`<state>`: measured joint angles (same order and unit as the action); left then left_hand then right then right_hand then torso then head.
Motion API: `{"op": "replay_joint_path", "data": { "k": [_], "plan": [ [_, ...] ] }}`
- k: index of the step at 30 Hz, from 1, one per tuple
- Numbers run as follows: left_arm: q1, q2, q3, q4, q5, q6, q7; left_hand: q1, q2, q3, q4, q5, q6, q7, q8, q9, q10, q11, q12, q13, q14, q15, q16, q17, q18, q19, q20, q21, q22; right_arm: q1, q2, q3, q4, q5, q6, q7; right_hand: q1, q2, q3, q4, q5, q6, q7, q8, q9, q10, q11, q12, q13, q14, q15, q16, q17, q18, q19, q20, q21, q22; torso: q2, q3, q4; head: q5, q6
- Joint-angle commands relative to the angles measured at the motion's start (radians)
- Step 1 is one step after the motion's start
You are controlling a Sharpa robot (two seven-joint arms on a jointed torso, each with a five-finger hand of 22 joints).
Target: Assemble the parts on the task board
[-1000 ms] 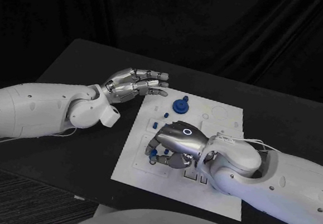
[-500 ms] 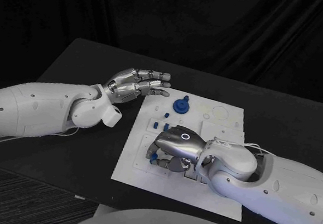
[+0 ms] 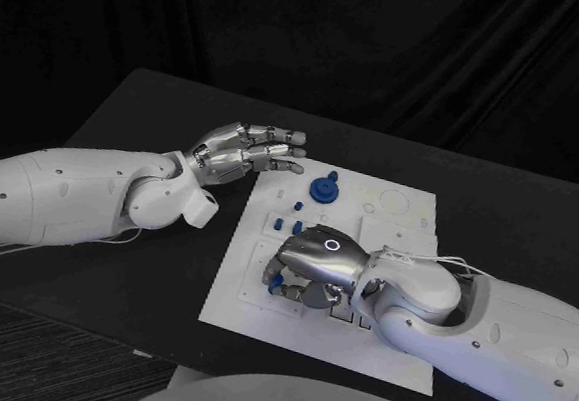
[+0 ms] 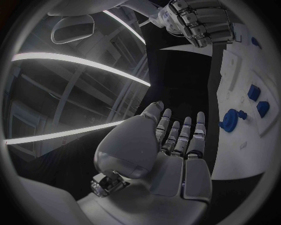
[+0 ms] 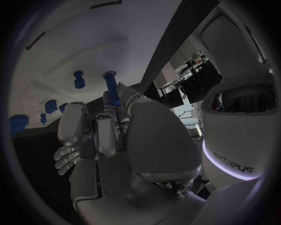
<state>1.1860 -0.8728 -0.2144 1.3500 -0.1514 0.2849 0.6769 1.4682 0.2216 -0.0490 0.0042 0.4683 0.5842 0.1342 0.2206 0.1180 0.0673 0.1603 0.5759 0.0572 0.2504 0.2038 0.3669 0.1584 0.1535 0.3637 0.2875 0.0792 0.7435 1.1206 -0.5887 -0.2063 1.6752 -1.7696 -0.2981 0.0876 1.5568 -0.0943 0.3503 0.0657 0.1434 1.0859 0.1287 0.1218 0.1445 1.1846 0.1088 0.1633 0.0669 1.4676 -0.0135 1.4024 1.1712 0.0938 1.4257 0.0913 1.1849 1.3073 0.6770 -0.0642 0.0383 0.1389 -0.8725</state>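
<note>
The white task board (image 3: 404, 217) lies mid-table. My right hand (image 3: 313, 264) is low over the board's near-left part, its fingers curled round a slim blue pin (image 5: 111, 91) that stands out past the fingertips (image 5: 96, 124); a blue end of the pin (image 3: 275, 281) peeks out under the hand. A blue round knob (image 3: 324, 187) stands at the board's far-left, with small blue pieces (image 3: 286, 225) just nearer. My left hand (image 3: 246, 149) hovers beside the board's far-left corner, fingers spread, holding nothing. In the left wrist view that hand (image 4: 175, 145) faces the knob (image 4: 231, 119).
The black table (image 3: 143, 109) stretches round the board, with bare room at the left and far right. My left forearm (image 3: 72, 195) lies along the table's left side; my right forearm (image 3: 504, 332) crosses the board's right edge.
My right hand has sunk a little nearer and lower over the board's near-left part with the pin in it. The left hand has stayed put.
</note>
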Motion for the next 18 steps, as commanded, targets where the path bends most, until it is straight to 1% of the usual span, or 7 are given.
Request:
{"op": "replay_joint_path", "data": {
  "k": [1,6,11,18],
  "plan": [
    [-0.002,0.003,0.001,0.001,0.008,0.014,0.012,-0.004,0.002,0.006,-0.002,0.004,-0.001,0.006,0.003,-0.001,0.001,0.004,0.001,0.001,-0.003,0.003,0.004,-0.002,-0.012,0.006,0.002,0.006,-0.001,-0.005,-0.002,-0.001,-0.006,-0.016,0.017,-0.007,0.01,-0.002,0.0,-0.005,0.005,-0.006,0.002,-0.005,-0.001,0.054,-0.047,-0.005,0.004,0.003,-0.001,-0.006,-0.002,-0.016,-0.003,-0.002,-0.004,0.161,-0.001,-0.0006,-0.0002,0.0,0.0],
    [-0.002,0.004,0.001,0.0,0.008,0.015,0.011,-0.004,0.002,0.006,-0.002,0.004,-0.001,0.006,0.003,-0.001,0.001,0.004,0.001,0.001,-0.003,0.003,0.004,-0.002,-0.012,0.006,0.002,0.006,-0.001,-0.008,0.004,-0.001,-0.016,-0.016,0.022,-0.008,0.007,-0.003,0.0,-0.004,0.006,-0.008,0.003,-0.008,-0.002,0.054,-0.047,-0.007,0.004,0.002,-0.001,-0.007,-0.003,-0.016,-0.003,-0.002,-0.004,0.161,-0.001,-0.0004,-0.0002,-0.004,0.0],
    [-0.003,0.005,0.001,0.0,0.008,0.016,0.011,-0.005,0.002,0.009,-0.003,0.005,-0.002,0.006,0.002,-0.001,0.001,0.004,-0.001,0.001,-0.004,0.003,0.003,-0.002,-0.013,0.006,0.002,0.005,-0.001,-0.013,0.005,-0.001,-0.021,-0.016,0.026,-0.009,0.006,-0.004,0.0,-0.005,0.007,-0.01,0.004,-0.009,-0.002,0.054,-0.046,-0.008,0.004,0.002,0.0,-0.007,-0.003,-0.015,-0.004,-0.002,-0.006,0.16,-0.002,-0.0002,0.0001,0.0,0.0],
    [-0.003,0.005,0.001,-0.001,0.008,0.017,0.01,-0.005,0.002,0.009,-0.003,0.005,-0.002,0.006,0.002,-0.001,0.001,0.004,-0.001,0.001,-0.004,0.003,0.003,-0.002,-0.013,0.006,0.002,0.005,-0.001,-0.017,0.004,-0.001,-0.023,-0.016,0.026,-0.01,0.005,-0.007,0.002,-0.007,0.009,-0.017,0.005,-0.015,-0.004,0.054,-0.045,-0.011,0.004,0.001,0.001,-0.008,-0.005,-0.015,-0.006,-0.001,-0.008,0.16,-0.002,-0.0003,-0.0006,-0.001,0.0]
  ]
}}
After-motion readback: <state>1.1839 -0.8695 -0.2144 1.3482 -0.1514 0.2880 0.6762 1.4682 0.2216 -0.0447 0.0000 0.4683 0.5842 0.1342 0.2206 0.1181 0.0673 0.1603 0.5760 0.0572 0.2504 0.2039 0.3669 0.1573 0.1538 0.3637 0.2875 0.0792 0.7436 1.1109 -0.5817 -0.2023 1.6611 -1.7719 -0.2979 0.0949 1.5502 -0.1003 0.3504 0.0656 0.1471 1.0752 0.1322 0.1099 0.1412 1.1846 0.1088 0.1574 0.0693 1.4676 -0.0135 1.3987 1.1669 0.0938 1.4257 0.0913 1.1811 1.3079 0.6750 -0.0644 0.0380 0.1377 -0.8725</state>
